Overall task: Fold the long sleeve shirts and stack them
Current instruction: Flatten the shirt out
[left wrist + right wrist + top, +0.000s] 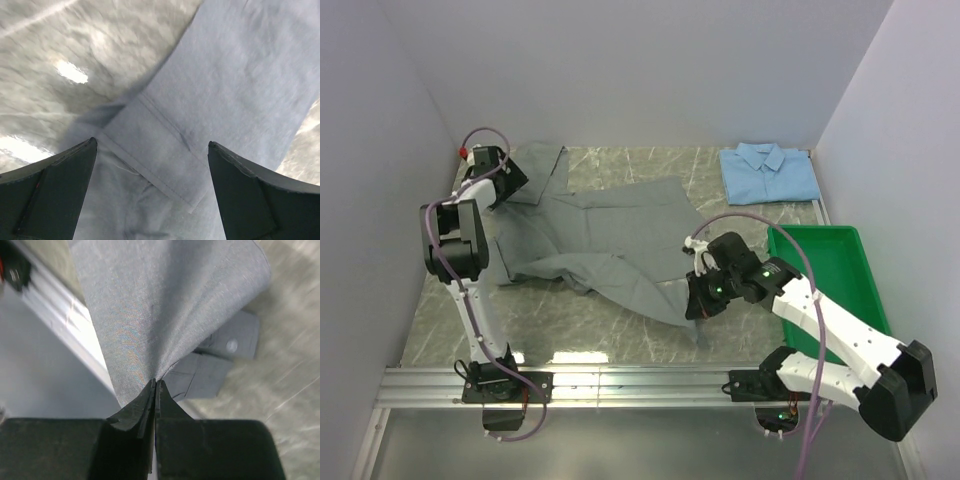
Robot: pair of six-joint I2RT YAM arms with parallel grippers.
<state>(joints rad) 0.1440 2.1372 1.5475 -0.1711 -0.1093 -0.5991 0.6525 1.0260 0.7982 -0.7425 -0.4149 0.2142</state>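
Observation:
The grey shirt (610,235) lies spread out and rumpled across the middle of the table. The light blue shirt (769,172) lies folded at the back right. My left gripper (510,190) is open over the grey shirt's far left part, its jaws wide apart above a seamed cuff (165,150). My right gripper (697,300) is shut on the grey shirt's near right part and lifts the cloth (160,315), which fans out from the jaws; a cuff with a button (231,337) hangs behind.
A green plastic tray (830,275) stands on the right, beside my right arm. The metal rail (640,385) runs along the table's near edge. White walls close in the left, back and right sides.

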